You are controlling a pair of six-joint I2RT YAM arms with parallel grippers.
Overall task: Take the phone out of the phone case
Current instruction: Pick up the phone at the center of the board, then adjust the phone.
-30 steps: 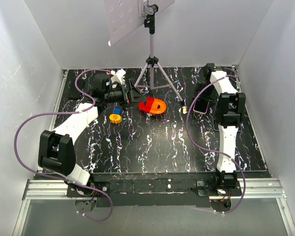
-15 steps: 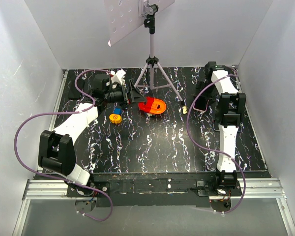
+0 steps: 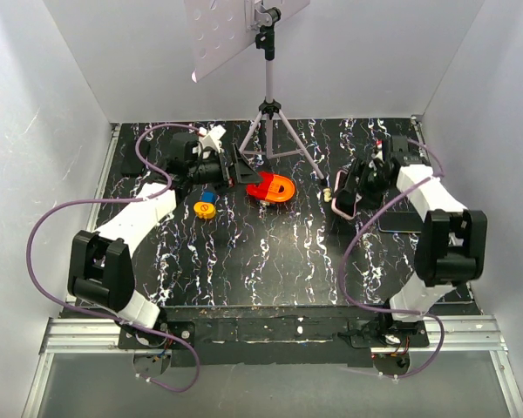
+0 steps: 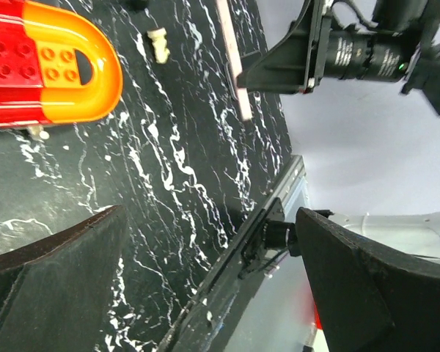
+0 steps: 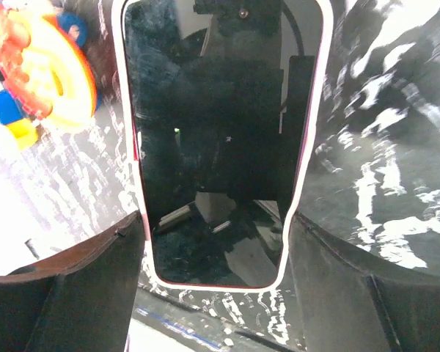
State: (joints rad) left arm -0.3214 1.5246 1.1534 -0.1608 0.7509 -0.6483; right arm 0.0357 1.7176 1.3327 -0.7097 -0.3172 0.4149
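Note:
The phone [image 5: 213, 147] has a dark glass screen and sits in a white case with a pink-red edge [image 5: 309, 147]. My right gripper [image 5: 216, 286] is shut on it, with one finger on each long side of its lower part. In the top view the phone [image 3: 342, 200] is held on edge right of the table's middle by the right gripper [image 3: 349, 188]. In the left wrist view it shows as a thin pink strip [image 4: 231, 59]. My left gripper [image 3: 240, 165] is open and empty at the back left, and its fingers [image 4: 44, 286] stand wide apart.
A red and orange toy [image 3: 270, 186] lies just right of the left gripper and shows in the left wrist view [image 4: 44, 62]. A small yellow and blue toy [image 3: 206, 209] lies nearby. A tripod [image 3: 268, 122] stands at the back centre. A small white piece [image 3: 328, 192] lies beside the phone.
The right arm has swung out from the back right. Its gripper has carried the phone left and forward and turned it on edge. The left arm has barely moved.

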